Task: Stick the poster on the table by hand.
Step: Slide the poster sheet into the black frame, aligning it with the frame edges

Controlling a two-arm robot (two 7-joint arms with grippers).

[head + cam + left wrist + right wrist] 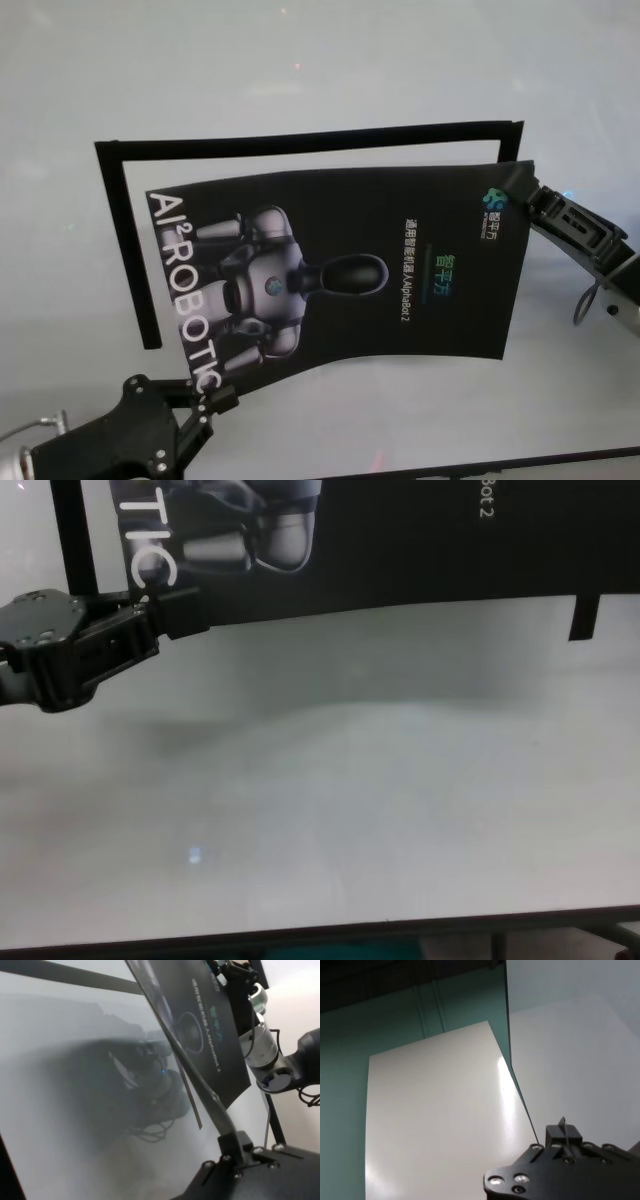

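The poster is black and shiny, with a grey robot picture and big white letters down one side. It hangs in the air above the table, held at two corners, and it sags a little in the middle. In the head view it sits over a black tape frame stuck on the table. Its back side is plain white, as the right wrist view shows.

The left gripper pinches the near left corner of the poster, right by the last white letters. Its fingers are pressed together on the sheet.

The right gripper pinches the far right corner, next to the small logo. Its jaws are closed on the poster's edge.

The table is white and a bit shiny, with a dark near edge.
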